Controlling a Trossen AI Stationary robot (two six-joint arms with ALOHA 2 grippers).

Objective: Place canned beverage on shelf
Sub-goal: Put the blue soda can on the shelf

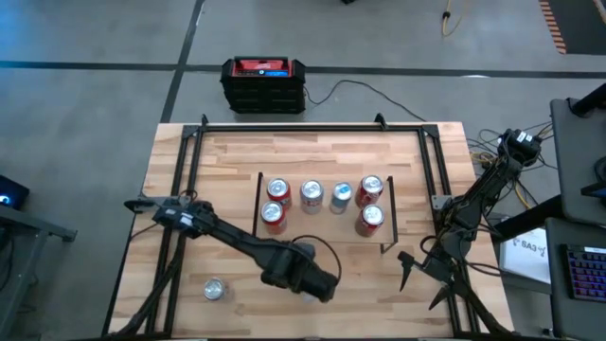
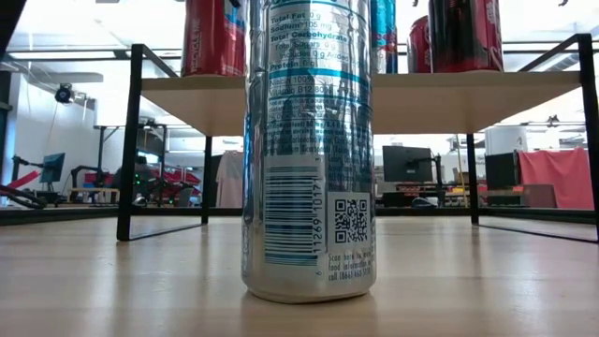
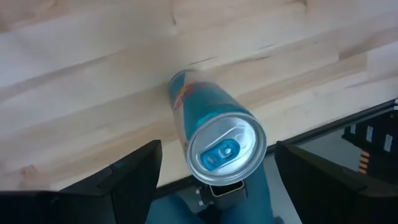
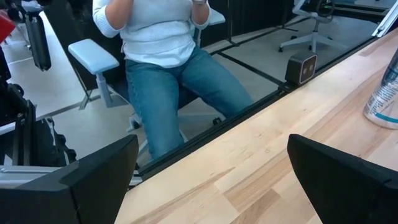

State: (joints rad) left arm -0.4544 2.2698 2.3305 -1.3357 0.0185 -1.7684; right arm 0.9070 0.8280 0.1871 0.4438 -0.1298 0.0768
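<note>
A silver-and-blue canned beverage (image 3: 217, 137) stands upright on the table close to its near edge; it fills the middle of the low view (image 2: 309, 150). My left gripper (image 3: 217, 148) hangs over it, pointing steeply down and open, one finger on each side of the can's top with a gap on both sides. In the high view my left gripper (image 1: 317, 284) hides this can. The shelf (image 1: 322, 229) stands mid-table with several red and silver cans on its board (image 2: 449, 94). My right gripper (image 1: 412, 270) waits open at the near right.
Another silver can (image 1: 216, 289) stands upright at the near left of the table. A black frame (image 1: 189, 170) runs round the tabletop. A small camera box (image 4: 303, 67) sits at the near edge, and a seated person (image 4: 161, 56) is beyond it. A black and red box (image 1: 263, 83) lies behind the table.
</note>
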